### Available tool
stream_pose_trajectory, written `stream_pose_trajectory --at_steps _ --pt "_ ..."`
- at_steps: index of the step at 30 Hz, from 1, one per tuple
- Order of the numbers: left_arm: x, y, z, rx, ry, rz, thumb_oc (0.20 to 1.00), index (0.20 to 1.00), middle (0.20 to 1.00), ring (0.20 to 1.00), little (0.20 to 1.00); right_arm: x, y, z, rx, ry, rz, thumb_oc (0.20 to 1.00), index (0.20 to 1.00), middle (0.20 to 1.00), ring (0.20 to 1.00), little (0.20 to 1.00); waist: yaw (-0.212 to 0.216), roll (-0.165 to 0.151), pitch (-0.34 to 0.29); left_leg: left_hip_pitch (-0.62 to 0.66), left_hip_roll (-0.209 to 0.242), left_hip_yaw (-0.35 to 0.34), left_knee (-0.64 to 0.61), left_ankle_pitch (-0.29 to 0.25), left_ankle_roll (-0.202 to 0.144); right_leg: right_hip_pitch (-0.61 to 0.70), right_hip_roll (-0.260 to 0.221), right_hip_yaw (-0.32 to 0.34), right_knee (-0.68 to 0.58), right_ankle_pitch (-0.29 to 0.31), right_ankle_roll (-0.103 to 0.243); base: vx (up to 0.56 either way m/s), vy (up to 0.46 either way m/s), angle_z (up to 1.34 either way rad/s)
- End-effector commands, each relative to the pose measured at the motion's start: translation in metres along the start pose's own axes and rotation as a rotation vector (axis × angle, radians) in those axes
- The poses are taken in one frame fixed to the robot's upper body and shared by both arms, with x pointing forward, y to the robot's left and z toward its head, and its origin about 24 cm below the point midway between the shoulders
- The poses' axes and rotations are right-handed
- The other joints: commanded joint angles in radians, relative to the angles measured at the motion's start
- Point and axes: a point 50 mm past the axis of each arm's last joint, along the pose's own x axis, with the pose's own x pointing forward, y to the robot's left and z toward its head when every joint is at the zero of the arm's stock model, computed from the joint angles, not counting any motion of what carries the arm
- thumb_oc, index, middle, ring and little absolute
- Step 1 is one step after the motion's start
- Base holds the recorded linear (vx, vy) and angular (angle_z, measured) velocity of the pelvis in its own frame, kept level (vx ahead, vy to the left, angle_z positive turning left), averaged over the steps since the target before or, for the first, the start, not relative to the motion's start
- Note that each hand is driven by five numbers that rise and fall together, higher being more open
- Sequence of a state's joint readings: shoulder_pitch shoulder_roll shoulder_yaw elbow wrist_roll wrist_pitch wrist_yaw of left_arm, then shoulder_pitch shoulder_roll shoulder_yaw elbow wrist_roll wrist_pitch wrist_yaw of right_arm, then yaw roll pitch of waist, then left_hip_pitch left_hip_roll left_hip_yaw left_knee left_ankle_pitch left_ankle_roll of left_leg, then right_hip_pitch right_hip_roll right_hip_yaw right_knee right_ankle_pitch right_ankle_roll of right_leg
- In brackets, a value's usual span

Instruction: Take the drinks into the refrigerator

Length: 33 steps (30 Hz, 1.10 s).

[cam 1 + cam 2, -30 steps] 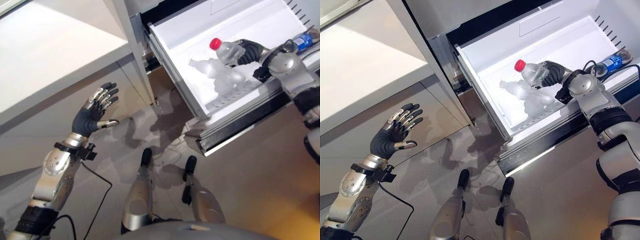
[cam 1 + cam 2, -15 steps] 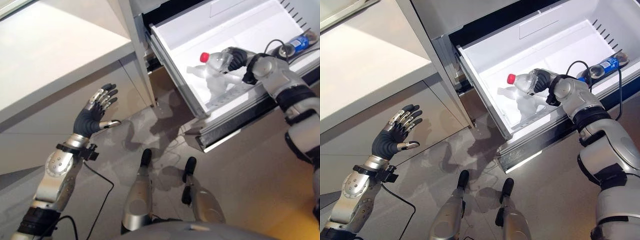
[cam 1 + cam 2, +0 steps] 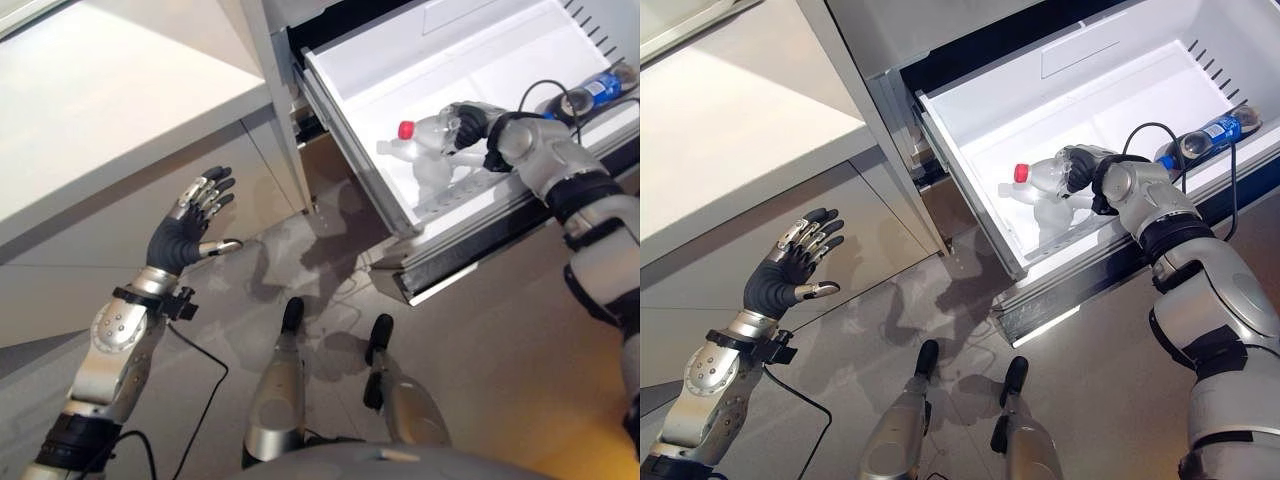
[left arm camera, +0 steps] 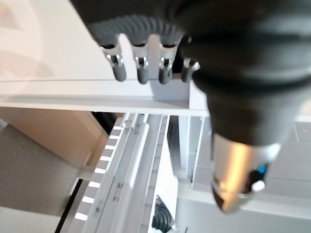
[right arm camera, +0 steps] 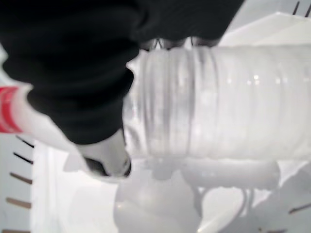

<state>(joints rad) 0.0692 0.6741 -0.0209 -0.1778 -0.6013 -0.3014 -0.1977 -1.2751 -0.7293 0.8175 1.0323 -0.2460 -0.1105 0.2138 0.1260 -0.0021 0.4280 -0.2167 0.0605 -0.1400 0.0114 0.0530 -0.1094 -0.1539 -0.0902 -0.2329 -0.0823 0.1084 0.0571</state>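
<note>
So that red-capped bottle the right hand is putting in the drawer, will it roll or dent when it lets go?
The clear bottle lies sideways in the right hand over the bare drawer floor, so it may roll a little there. Its ribbed wall looks like thin plastic, so it probably gives a little under a squeeze.

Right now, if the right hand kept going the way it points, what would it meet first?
Probably the floor of the white drawer: the right hand, shut on the red-capped bottle, points down onto it. How close it is remains unclear.
</note>
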Motion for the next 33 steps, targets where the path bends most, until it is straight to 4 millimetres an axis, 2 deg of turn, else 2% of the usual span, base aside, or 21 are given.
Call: stream_pose_trajectory --at_steps 1,9,12,14,15,17,19,21,24,25,28,30,32,33 --pt "0.002 -0.008 0.034 0.056 -0.16 -0.052 1.0 1.0 1.0 1.0 1.0 0.003 0.001 0.012 -0.004 -0.05 -0.007 1.0 1.0 1.0 1.0 1.0 -0.017 -0.005 0.026 0.031 -0.078 0.019 0.007 -0.042 0.093 -0.056 0.014 -0.008 0.181 -0.154 -0.003 0.0 0.0 0.0" --pt "0.002 -0.006 0.034 0.061 -0.15 -0.066 1.0 1.0 1.0 1.0 1.0 0.001 -0.007 0.016 -0.015 -0.073 -0.027 1.0 1.0 1.0 1.0 1.0 -0.018 -0.007 0.015 0.039 -0.081 0.02 0.013 -0.046 0.094 -0.045 0.012 -0.007 0.182 -0.155 -0.004 0.0 0.0 0.0" --pt "0.003 -0.004 0.035 0.067 -0.148 -0.07 1.0 1.0 1.0 1.0 1.0 -0.004 -0.024 0.02 -0.027 -0.103 -0.072 1.0 1.0 1.0 1.0 1.0 -0.021 -0.013 0.012 0.041 -0.084 0.02 0.021 -0.051 0.094 -0.04 0.01 -0.007 0.185 -0.155 -0.004 0.0 0.0 0.0" --pt "0.002 -0.001 0.035 0.079 -0.142 -0.066 1.0 1.0 1.0 1.0 1.0 -0.011 -0.04 0.023 -0.055 -0.131 -0.11 1.0 1.0 1.0 1.0 1.0 -0.026 -0.019 0.007 0.042 -0.085 0.021 0.028 -0.056 0.094 -0.038 0.009 -0.005 0.187 -0.155 -0.004 0.0 0.0 0.0" --pt "0.001 0.001 0.036 0.088 -0.138 -0.063 1.0 1.0 1.0 1.0 1.0 -0.019 -0.056 0.029 -0.096 -0.17 -0.148 1.0 1.0 1.0 1.0 1.0 -0.03 -0.027 0.003 0.042 -0.086 0.024 0.036 -0.061 0.095 -0.035 0.008 -0.001 0.187 -0.155 -0.004 0.0 0.0 0.0" --pt "0.001 0.001 0.036 0.088 -0.139 -0.064 1.0 1.0 1.0 1.0 1.0 -0.02 -0.056 0.029 -0.096 -0.169 -0.148 1.0 1.0 1.0 1.0 1.0 -0.029 -0.026 0.005 0.042 -0.086 0.024 0.037 -0.061 0.095 -0.035 0.008 -0.001 0.187 -0.155 -0.004 0.0 0.0 0.0" --pt "-0.001 0.005 0.038 0.107 -0.136 -0.058 1.0 1.0 1.0 1.0 1.0 -0.04 -0.081 0.025 -0.133 -0.208 -0.225 1.0 1.0 1.0 1.0 1.0 -0.039 -0.039 -0.005 0.044 -0.088 0.028 0.048 -0.068 0.095 -0.028 0.007 0.005 0.185 -0.154 -0.005 -0.01 0.016 0.01" --pt "-0.005 0.009 0.039 0.121 -0.126 -0.042 1.0 1.0 1.0 1.0 1.0 -0.072 -0.105 0.016 -0.189 -0.225 -0.321 1.0 1.0 1.0 1.0 1.0 -0.051 -0.051 -0.013 0.047 -0.087 0.034 0.052 -0.074 0.095 -0.021 0.007 0.008 0.183 -0.154 -0.004 0.0 0.015 0.04" --pt "-0.008 0.012 0.04 0.137 -0.126 -0.036 1.0 1.0 1.0 1.0 1.0 -0.101 -0.109 -0.004 -0.243 -0.213 -0.387 1.0 1.0 1.0 1.0 1.0 -0.069 -0.055 -0.022 0.044 -0.09 0.037 0.061 -0.08 0.097 -0.022 0.005 0.008 0.184 -0.152 -0.002 0.01 0.014 0.01" --pt "-0.01 0.012 0.04 0.138 -0.127 -0.028 1.0 1.0 1.0 1.0 1.0 -0.112 -0.11 -0.019 -0.239 -0.182 -0.433 1.0 1.0 1.0 1.0 1.0 -0.078 -0.056 -0.025 0.049 -0.09 0.039 0.068 -0.091 0.096 -0.016 0.006 0.009 0.186 -0.157 0.0 0.0 0.0 0.0" --pt "-0.015 0.016 0.04 0.155 -0.12 -0.011 1.0 1.0 1.0 1.0 1.0 -0.133 -0.09 -0.056 -0.213 -0.093 -0.416 1.0 1.0 1.0 1.0 1.0 -0.11 -0.069 -0.04 0.043 -0.091 0.044 0.07 -0.09 0.099 -0.017 0.005 0.015 0.18 -0.149 0.004 0.0 0.011 0.02" --pt "-0.019 0.019 0.04 0.167 -0.11 0.005 1.0 1.0 1.0 1.0 1.0 -0.144 -0.067 -0.082 -0.18 -0.017 -0.404 1.0 1.0 1.0 1.0 1.0 -0.13 -0.081 -0.048 0.044 -0.091 0.048 0.073 -0.095 0.102 -0.017 0.006 0.02 0.181 -0.149 0.006 0.0 0.0 0.0" --pt "-0.022 0.019 0.041 0.182 -0.1 0.006 1.0 1.0 1.0 1.0 1.0 -0.159 -0.031 -0.113 -0.135 0.089 -0.339 1.0 1.0 1.0 1.0 1.0 -0.14 -0.096 -0.054 0.046 -0.092 0.05 0.075 -0.099 0.104 -0.015 0.007 0.026 0.183 -0.15 0.008 0.0 0.0 0.0" --pt "-0.021 0.018 0.042 0.184 -0.098 -0.004 1.0 1.0 1.0 1.0 1.0 -0.163 -0.028 -0.115 -0.131 0.096 -0.339 1.0 1.0 1.0 1.0 1.0 -0.131 -0.098 -0.055 0.046 -0.093 0.049 0.075 -0.1 0.104 -0.014 0.006 0.025 0.183 -0.151 0.008 0.01 0.017 -0.11"
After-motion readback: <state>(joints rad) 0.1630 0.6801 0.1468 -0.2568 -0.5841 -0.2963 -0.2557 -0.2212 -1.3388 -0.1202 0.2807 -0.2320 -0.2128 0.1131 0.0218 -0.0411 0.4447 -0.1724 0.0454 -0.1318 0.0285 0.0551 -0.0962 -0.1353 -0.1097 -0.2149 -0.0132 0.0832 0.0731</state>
